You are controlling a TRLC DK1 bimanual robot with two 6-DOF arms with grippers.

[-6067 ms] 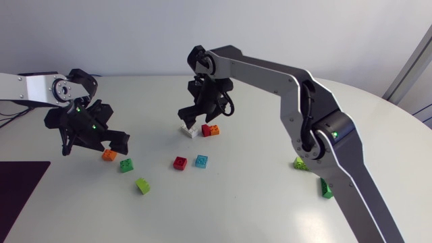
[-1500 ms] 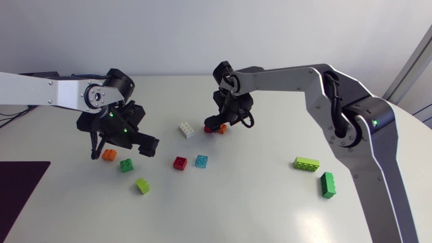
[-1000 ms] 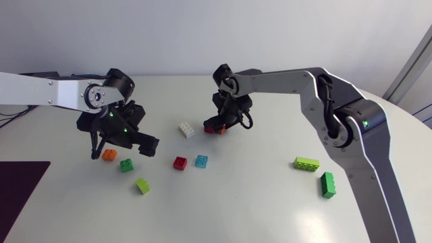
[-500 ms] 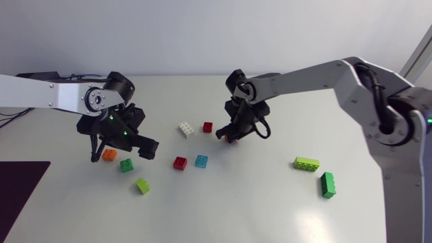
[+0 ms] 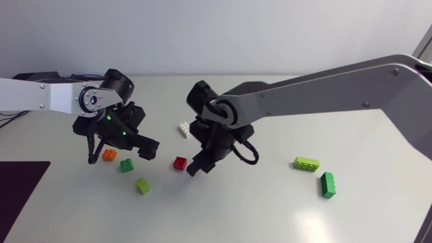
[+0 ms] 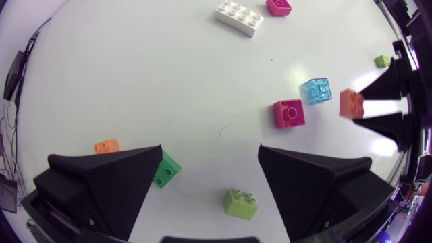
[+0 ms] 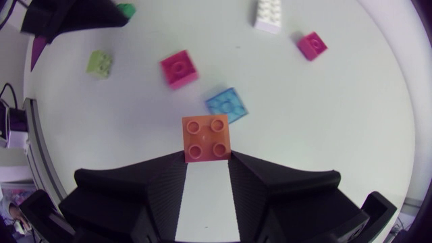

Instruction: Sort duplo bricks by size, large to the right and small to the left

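Right gripper (image 5: 198,167) mid-frame, pinching small orange brick (image 7: 206,138) at fingertips, off table; likely bound for small pile, lower left. Left gripper (image 6: 210,158) wide, empty, hovering over green brick (image 5: 126,165). Large green brick (image 5: 327,184) lower right, looks sorted.

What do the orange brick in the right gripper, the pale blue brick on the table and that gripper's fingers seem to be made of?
Orange brick: opaque moulded plastic, smooth with a soft sheen on the studs.
Pale blue brick: plastic too, probably translucent, since it looks glassy in the left wrist view.
Fingers: matte black, likely plastic or rubber; no glare shows.
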